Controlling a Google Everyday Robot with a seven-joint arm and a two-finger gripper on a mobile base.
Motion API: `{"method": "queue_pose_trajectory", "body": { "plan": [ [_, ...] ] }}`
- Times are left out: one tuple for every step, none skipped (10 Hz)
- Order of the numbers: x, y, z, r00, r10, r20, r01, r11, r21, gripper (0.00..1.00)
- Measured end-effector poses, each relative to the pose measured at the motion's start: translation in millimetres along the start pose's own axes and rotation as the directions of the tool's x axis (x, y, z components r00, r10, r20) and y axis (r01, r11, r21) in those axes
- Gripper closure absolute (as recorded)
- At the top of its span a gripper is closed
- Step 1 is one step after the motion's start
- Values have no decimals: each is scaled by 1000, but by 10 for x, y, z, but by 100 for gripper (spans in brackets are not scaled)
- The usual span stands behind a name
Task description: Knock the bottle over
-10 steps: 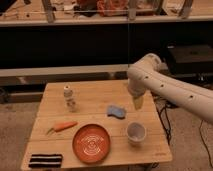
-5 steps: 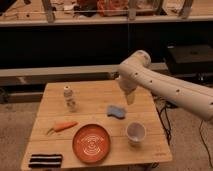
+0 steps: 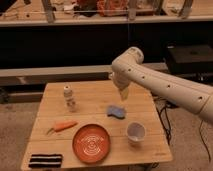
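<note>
The bottle (image 3: pixel 69 98) is small and clear with a white cap and stands upright on the left part of the wooden table (image 3: pixel 95 95). My gripper (image 3: pixel 124 93) hangs from the white arm above the table's right-centre, just above the blue sponge (image 3: pixel 116 111). It is well to the right of the bottle, and nothing shows in it.
A white cup (image 3: pixel 135 133) stands at the front right. An orange plate (image 3: pixel 92 143) lies at the front centre, a carrot (image 3: pixel 62 126) to its left, and a black striped object (image 3: pixel 45 160) at the front left corner. Dark shelving runs behind the table.
The arm has swung left across the table; my gripper has moved from the table's right edge toward the centre, closer to the bottle. The bottle has not moved.
</note>
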Motion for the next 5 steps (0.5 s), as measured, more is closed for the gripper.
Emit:
{"method": "queue_pose_trajectory", "body": {
  "plan": [
    [-37, -56, 15, 1000, -10, 4, 10, 1000, 6, 20],
    [-66, -102, 33, 1000, -16, 6, 16, 1000, 10, 20],
    [-70, -124, 38, 1000, -24, 8, 23, 1000, 15, 20],
    [-69, -135, 43, 1000, -27, 9, 27, 999, 17, 20],
    [-114, -209, 68, 999, -40, 13, 39, 999, 26, 20]
  ]
}}
